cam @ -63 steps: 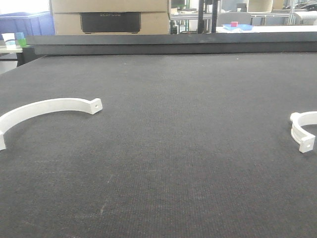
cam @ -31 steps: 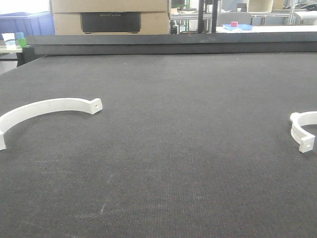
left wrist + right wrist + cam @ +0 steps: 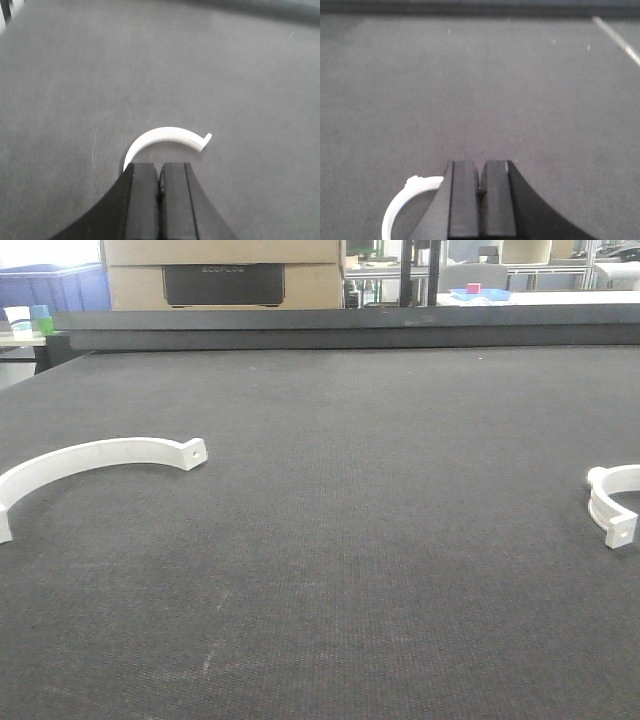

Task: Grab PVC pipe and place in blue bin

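Note:
Two white curved PVC pipe pieces lie on the dark table mat: a wide arc at the left and a smaller ring-shaped piece at the right edge. In the left wrist view the wide arc lies just beyond my left gripper, which is shut with nothing in it. The right wrist view has the ring piece low and to the left of my right gripper, also shut and empty. A blue bin stands past the table's far left corner. Neither gripper shows in the front view.
The table's raised far edge runs across the back. Behind it are a cardboard box and a small blue tray with a red block. Small cups sit on a side surface at the far left.

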Tool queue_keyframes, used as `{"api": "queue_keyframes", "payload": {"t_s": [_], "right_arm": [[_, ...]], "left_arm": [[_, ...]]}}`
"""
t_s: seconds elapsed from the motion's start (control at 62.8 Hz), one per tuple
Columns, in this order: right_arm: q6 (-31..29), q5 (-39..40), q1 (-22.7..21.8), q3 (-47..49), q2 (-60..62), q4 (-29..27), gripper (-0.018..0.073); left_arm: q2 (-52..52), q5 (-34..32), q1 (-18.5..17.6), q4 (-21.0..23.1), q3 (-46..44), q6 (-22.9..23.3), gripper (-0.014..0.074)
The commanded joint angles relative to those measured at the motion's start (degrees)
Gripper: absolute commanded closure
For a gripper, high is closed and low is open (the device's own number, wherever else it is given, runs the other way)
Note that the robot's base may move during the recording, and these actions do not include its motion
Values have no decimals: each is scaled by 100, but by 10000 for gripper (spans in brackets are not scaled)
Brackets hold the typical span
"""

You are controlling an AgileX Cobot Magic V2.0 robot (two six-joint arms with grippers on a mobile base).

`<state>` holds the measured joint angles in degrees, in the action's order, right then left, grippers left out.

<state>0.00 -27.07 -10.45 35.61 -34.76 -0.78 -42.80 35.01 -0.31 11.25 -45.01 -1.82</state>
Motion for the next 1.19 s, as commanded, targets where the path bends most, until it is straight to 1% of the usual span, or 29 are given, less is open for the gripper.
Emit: {"api": "queue_keyframes", "payload": {"t_s": [0.0, 0.08, 0.239, 0.35, 0.462, 0.525, 0.573, 0.717, 0.86, 0.924, 1.035, 1.083, 1.178], "right_arm": [[-31, 257, 85, -89, -9, 78, 727], [-31, 359, 151, -101, -9, -4, 727], [-31, 546, 148, -101, -9, -77, 727], [-31, 535, 148, -101, -9, -330, 727], [-31, 511, 148, -101, -57, -357, 727], [-31, 450, 148, -101, -226, -357, 727], [-39, 387, 148, -101, -372, -344, 727], [-39, 150, 148, -17, -1106, -394, 727], [-39, -200, 157, 345, -2070, -779, 726], [-39, -382, 157, 572, -2469, -919, 711], [-39, -870, 383, 1117, -3143, -1044, 711], [-39, -1149, 571, 1478, -3435, -1044, 711], [-39, -1416, 1002, 2057, -3978, -1044, 711]], "left_arm": [[-286, -79, 6, 0, -5, -5, 707], [-558, -120, 6, 0, -5, -5, 707], [-960, -320, -43, -23, -5, -5, 707], [-1063, -506, -155, -23, -5, -5, 707], [-1060, -617, -177, -23, -5, -5, 707], [-1060, -663, -177, 60, -5, -5, 707], [-1060, -747, -177, 120, -5, -5, 707], [-1060, -877, -177, 123, -5, -5, 707], [-1060, -877, -177, 123, -5, -5, 707], [-1060, -865, -177, 123, -5, -5, 707], [-1060, -734, -177, 123, -5, -5, 707], [-1060, -641, -177, 123, -5, -5, 707], [-1060, -563, -177, 123, -5, -5, 707]]}}
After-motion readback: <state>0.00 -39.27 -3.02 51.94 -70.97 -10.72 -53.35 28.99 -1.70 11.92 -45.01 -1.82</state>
